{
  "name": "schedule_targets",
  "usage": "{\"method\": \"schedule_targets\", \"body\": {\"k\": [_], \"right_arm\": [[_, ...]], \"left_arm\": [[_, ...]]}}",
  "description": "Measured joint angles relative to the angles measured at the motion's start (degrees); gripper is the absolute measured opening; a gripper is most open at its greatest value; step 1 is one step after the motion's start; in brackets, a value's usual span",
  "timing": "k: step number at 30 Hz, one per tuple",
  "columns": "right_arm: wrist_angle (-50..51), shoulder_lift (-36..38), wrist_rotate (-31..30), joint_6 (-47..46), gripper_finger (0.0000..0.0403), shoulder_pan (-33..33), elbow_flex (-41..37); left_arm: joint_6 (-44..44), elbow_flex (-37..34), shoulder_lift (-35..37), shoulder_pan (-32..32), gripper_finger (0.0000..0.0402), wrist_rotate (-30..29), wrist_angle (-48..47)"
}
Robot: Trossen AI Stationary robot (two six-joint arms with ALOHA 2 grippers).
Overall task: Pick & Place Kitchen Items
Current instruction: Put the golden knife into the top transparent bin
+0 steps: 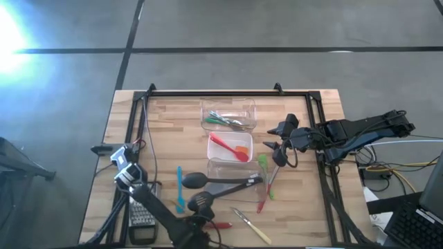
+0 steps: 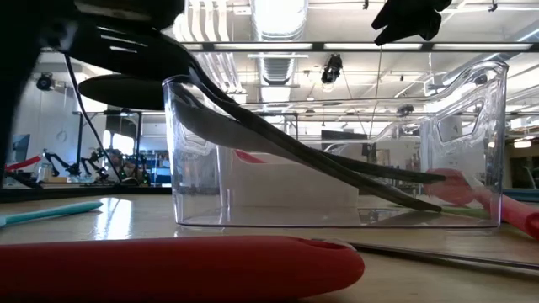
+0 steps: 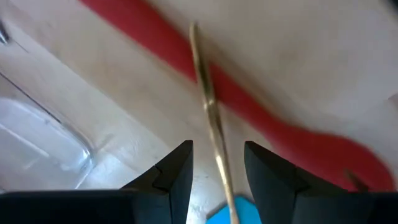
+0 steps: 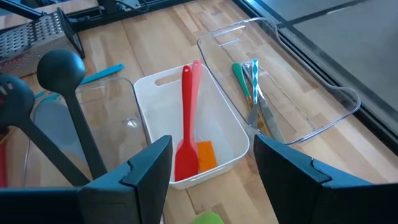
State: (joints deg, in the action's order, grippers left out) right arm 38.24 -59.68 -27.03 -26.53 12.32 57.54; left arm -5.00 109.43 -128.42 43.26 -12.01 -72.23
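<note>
Plastic tubs form a row down the middle of the wooden table (image 1: 173, 124), and the middle tub (image 1: 230, 147) serves as the landmark here. It holds a red spatula (image 4: 185, 124) and an orange tool (image 4: 206, 154), apparently sorted by colour. The tub beyond it, toward the far edge (image 1: 228, 115), holds green-handled and metal tools (image 4: 249, 87). The tub on the near side of the middle tub (image 1: 235, 181) carries a black ladle (image 1: 196, 180) and a black slotted spoon (image 1: 202, 201), their heads overhanging its left wall because the handles are too long to lie flat.

Unsorted items lie around that near tub: a teal tool (image 1: 179, 188) to its left, a green spatula (image 1: 264, 166) and a red utensil (image 1: 261, 200) by its right end, and a wood-handled tool (image 1: 250, 225) near the front edge.

The left gripper (image 3: 216, 177) sits low at the front edge, well in front of the middle tub, fingers spread on either side of a thin golden handle that crosses a red utensil (image 3: 261, 112); it looks poised to close on that handle. The right gripper (image 4: 208, 186) hovers just right of the middle tub, fingers wide apart and empty, probably waiting its turn. A steel box grater (image 1: 142, 211) lies far left of the near tub.
</note>
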Motion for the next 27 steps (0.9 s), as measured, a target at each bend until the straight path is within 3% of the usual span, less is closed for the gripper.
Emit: {"method": "schedule_targets", "body": {"k": [22,27], "right_arm": [[0.02,0.00,-0.02,0.13,0.0219,0.00,-0.02],[0.00,0.00,-0.02,0.13,0.0219,0.00,-0.02]], "left_arm": [[-1.49,-5.58,0.11,-2.95,0.0147,5.52,2.54],[-1.61,-7.09,0.28,-4.07,0.0123,8.10,3.49]]}}
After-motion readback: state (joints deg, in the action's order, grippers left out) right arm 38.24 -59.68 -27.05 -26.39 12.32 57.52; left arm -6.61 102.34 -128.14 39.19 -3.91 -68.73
